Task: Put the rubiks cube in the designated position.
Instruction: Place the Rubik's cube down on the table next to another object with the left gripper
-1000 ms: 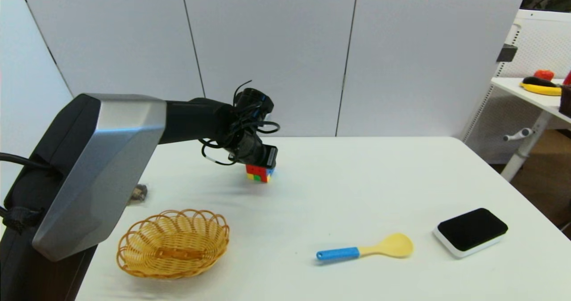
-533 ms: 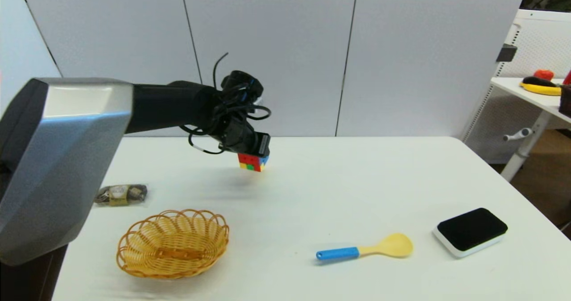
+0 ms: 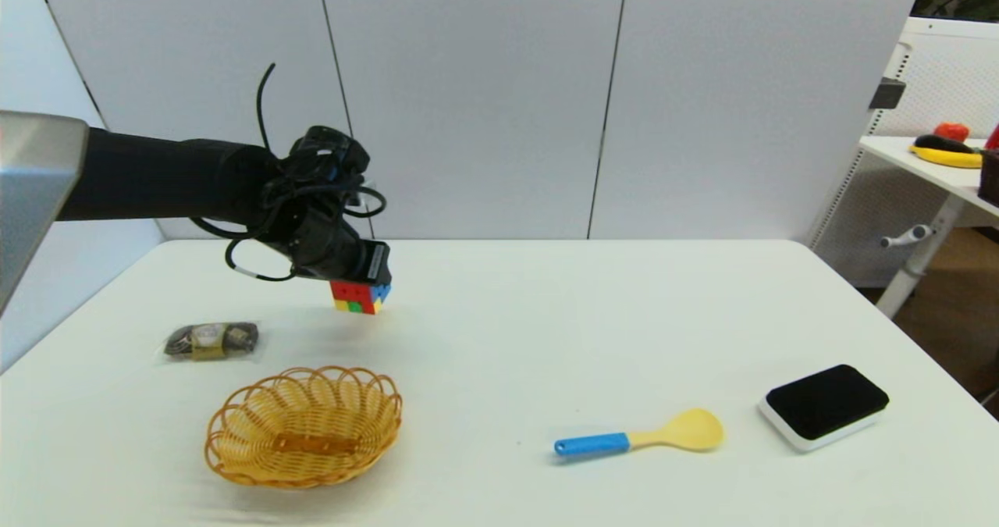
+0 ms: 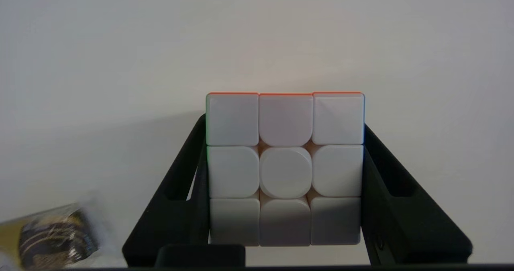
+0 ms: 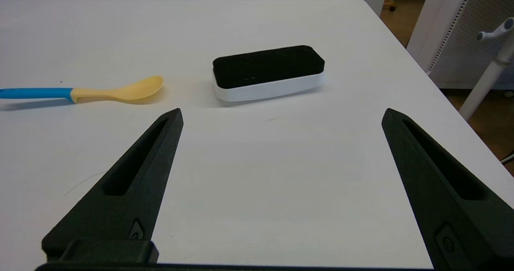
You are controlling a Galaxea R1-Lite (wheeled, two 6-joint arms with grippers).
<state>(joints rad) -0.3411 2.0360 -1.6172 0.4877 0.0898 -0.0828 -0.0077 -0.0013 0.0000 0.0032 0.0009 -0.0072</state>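
Two left fingers (image 4: 385, 206) clamp the rubiks cube (image 4: 285, 168), white face up; right fingers (image 5: 152, 170) wide.

Lower left, the woven orange wicker basket (image 3: 303, 425) looks rough; the glossy plastic rubiks cube (image 4: 285, 168) shines smooth; the white table (image 3: 593, 324) looks matt.

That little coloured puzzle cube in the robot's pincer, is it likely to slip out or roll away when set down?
The small multicoloured puzzle cube looks rigid, with glossy tiles, so it may be slightly slippery. The left pincer clamps two flat opposite sides, which probably holds it steady. With flat faces, it should sit still rather than roll.
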